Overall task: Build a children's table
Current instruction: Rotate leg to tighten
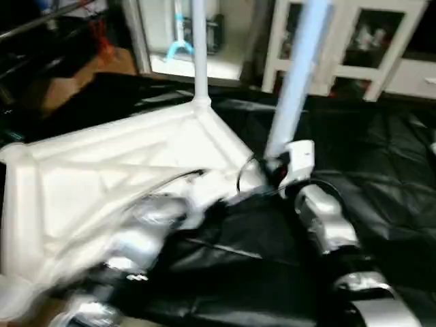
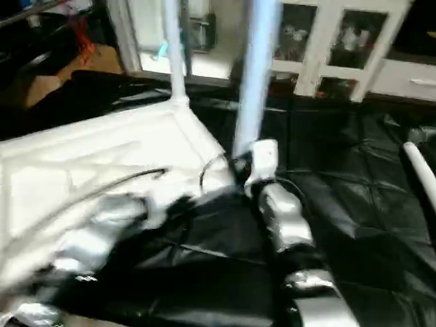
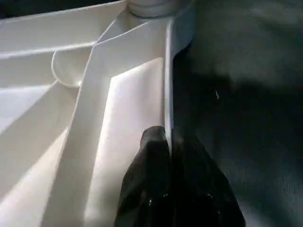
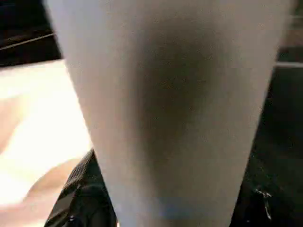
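The left hand [image 3: 170, 156] pinches the upturned tabletop's [image 1: 102, 170] thin stiff rim while the right hand [image 1: 276, 167] clasps a light, smooth leg [image 1: 300, 75] near its base.

right gripper [image 2: 240, 165] holds an upright leg [image 2: 257, 75] beside the tabletop [image 2: 102, 160].

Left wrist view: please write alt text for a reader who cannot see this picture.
Two black fingers are pinched shut on the thin side wall of the white tabletop, which lies with its ribbed underside up. At the far corner, the base of a leg sits in its socket. Black sheet lies beside the wall.
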Robot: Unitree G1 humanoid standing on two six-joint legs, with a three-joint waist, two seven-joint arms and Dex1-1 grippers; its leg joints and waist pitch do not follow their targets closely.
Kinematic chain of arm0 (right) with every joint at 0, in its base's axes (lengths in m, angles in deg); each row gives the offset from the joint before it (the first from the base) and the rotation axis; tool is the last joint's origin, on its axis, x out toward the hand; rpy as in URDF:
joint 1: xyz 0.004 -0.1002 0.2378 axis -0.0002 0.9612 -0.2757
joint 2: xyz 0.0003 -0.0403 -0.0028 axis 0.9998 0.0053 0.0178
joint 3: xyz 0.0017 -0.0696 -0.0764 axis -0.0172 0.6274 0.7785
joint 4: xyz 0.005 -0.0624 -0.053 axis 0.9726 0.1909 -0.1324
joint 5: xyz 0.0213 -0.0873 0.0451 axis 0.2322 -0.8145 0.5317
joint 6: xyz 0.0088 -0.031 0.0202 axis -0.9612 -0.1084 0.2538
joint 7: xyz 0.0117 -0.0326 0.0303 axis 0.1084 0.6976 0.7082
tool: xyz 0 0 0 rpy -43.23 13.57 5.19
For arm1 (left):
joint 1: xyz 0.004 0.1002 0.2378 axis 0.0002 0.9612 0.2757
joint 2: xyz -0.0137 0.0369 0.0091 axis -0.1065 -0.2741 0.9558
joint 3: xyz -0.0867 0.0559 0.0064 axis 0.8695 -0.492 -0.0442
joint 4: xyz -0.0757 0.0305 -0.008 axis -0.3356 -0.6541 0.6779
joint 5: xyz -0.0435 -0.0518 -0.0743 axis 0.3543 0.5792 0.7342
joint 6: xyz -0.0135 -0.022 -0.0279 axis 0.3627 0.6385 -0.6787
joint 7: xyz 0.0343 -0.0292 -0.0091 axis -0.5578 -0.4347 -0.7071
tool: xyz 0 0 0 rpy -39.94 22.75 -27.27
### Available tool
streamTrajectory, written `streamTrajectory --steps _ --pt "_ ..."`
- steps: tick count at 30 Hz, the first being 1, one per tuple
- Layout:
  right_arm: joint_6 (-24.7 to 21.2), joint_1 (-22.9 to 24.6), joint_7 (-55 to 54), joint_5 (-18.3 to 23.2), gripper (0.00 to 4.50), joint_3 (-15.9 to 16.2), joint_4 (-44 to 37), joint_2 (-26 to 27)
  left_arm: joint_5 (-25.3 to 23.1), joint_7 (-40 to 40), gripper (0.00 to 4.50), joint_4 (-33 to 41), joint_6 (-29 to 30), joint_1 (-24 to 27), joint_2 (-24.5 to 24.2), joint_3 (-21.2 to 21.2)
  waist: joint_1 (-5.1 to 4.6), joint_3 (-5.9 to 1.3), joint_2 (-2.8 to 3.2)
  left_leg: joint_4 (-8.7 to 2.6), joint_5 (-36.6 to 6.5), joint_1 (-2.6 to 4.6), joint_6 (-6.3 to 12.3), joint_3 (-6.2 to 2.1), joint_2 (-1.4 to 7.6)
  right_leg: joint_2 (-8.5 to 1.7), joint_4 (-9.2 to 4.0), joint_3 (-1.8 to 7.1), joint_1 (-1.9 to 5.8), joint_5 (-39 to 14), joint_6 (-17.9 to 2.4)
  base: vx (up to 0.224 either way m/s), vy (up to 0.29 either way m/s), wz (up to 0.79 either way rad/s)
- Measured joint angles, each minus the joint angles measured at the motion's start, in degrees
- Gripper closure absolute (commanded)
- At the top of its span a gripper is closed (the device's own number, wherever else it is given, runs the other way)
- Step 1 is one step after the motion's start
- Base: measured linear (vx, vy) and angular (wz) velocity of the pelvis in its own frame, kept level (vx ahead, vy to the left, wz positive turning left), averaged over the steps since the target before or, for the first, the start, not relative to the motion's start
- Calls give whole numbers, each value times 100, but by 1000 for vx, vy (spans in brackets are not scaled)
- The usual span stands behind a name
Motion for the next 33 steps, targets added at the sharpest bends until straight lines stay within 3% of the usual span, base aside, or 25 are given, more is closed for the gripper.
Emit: streamTrajectory --steps 3,6,8,9,14,19,25,33 --pt "29 50 -273 -59 245 -70 1 135 -1 -91 450 -90 74 -41 182 -79 39 -12 -20 -13 -20 51 -26 1 0 0 -12 0 51 -2 4 0 0 0" --pt "39 56 -29 -75 245 -70 23 139 0 -38 450 -86 -125 9 39 -132 23 -13 -23 -21 -19 67 -33 -1 0 2 -11 -1 65 -5 9 0 0 0" --pt "50 81 780 -35 245 34 24 -33 16 149 450 92 -373 174 -297 -144 -33 -11 -20 -25 -18 64 -33 -4 2 6 -11 -3 61 -6 9 0 0 0" --pt "45 93 1142 11 189 83 22 -109 10 273 450 138 -628 232 -487 -147 -65 -8 -16 -25 -17 59 -34 -7 3 8 -9 -6 59 -6 9 0 0 0" --pt "-301 240 3151 560 158 354 -158 -586 242 1161 450 238 -1872 553 -1518 -97 -137 6 -10 -23 -18 38 -31 -14 3 13 -14 -5 39 -6 8 0 0 0" --pt "-1053 331 5127 1015 114 501 -686 -1379 574 1721 450 469 -2303 683 -1818 -45 -11 27 12 20 -18 -46 32 -8 -4 -3 -2 -6 -21 3 22 0 0 0" --pt "-1360 417 5915 1397 114 481 -1066 -1863 677 1842 450 306 -2506 678 -1922 -33 59 34 26 23 -14 -42 29 -7 6 4 13 -6 -30 4 23 0 0 0" --pt "-1568 547 6003 1572 187 358 -1211 -1776 694 1894 450 239 -2525 694 -1939 31 26 32 28 22 -10 -37 22 -5 6 5 15 -1 -30 4 23 0 0 0"
